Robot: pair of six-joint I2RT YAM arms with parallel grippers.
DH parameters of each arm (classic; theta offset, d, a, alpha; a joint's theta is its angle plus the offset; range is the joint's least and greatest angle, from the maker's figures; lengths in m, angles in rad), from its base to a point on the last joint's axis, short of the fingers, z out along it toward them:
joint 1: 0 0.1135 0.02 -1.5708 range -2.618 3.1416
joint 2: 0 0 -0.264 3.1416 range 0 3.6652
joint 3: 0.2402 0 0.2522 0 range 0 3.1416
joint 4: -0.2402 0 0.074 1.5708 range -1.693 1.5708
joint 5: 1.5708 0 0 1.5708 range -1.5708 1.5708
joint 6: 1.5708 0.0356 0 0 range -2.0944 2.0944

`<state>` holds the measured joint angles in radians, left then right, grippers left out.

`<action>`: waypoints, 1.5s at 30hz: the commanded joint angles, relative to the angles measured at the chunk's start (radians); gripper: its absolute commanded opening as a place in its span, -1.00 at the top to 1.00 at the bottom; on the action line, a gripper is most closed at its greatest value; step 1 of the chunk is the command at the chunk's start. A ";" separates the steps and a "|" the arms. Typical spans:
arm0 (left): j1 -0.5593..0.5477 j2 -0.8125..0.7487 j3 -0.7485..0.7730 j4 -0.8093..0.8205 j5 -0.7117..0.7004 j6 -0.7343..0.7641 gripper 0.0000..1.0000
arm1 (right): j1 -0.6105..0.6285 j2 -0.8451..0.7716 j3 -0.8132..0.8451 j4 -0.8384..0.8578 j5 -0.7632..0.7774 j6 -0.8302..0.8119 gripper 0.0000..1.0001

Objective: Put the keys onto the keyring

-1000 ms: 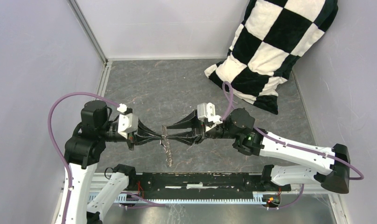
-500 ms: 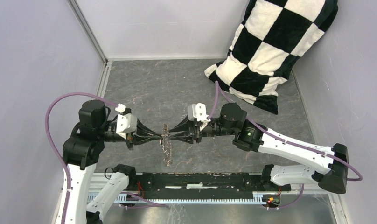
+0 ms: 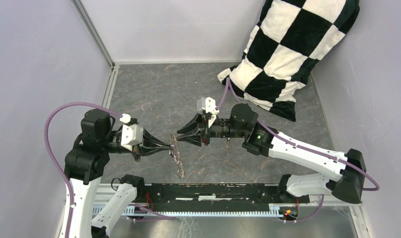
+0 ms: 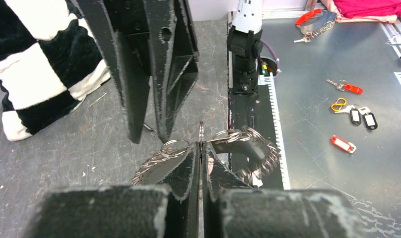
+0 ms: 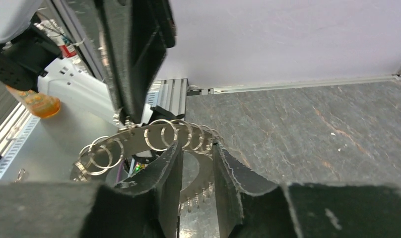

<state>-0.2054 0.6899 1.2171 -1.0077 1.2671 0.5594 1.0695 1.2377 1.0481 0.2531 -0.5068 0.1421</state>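
The keyring point(image 3: 177, 158), a flat metal ring hung with many small split rings and keys, stands on edge above the grey table. My left gripper point(image 3: 169, 147) is shut on its rim; in the left wrist view the thin plate sits pinched between the fingers of the left gripper point(image 4: 200, 148), with the keyring point(image 4: 248, 144) fanning out to both sides. My right gripper point(image 3: 178, 137) faces it from the right, at about the same height. In the right wrist view the right gripper point(image 5: 197, 148) is open, and the keyring point(image 5: 139, 136) arcs across just beyond its tips. Some keys are in view on the metal bench.
A black-and-white checked pillow point(image 3: 293, 49) leans in the far right corner. A black rail point(image 3: 213, 191) runs along the near table edge between the arm bases. Several small red, orange and black key tags point(image 4: 355, 116) lie on the metal bench beyond the right arm's base point(image 4: 245, 54).
The right gripper has shifted down and slightly towards the back, its wrist turned, and its jaws have narrowed somewhat. The left gripper has barely moved, with the keyring still in it.
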 commanded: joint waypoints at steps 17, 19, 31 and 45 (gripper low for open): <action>-0.003 -0.004 -0.039 0.168 -0.127 -0.106 0.96 | 0.067 -0.164 -0.016 -0.080 0.148 -0.067 -0.21; -0.003 -0.019 -0.063 0.219 -0.178 -0.147 0.96 | 0.096 -0.138 0.006 -0.099 0.171 -0.075 -0.24; -0.003 -0.033 -0.079 0.240 -0.232 -0.174 0.96 | 0.233 0.045 0.198 -0.361 0.511 -0.178 0.01; -0.003 -0.032 -0.078 0.242 -0.247 -0.196 0.96 | 0.324 0.037 0.190 -0.377 0.807 -0.274 0.99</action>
<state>-0.2073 0.6601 1.1294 -0.8284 1.0222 0.4000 1.3659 1.3117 1.2228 -0.1345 0.2054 -0.0814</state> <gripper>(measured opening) 0.041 0.022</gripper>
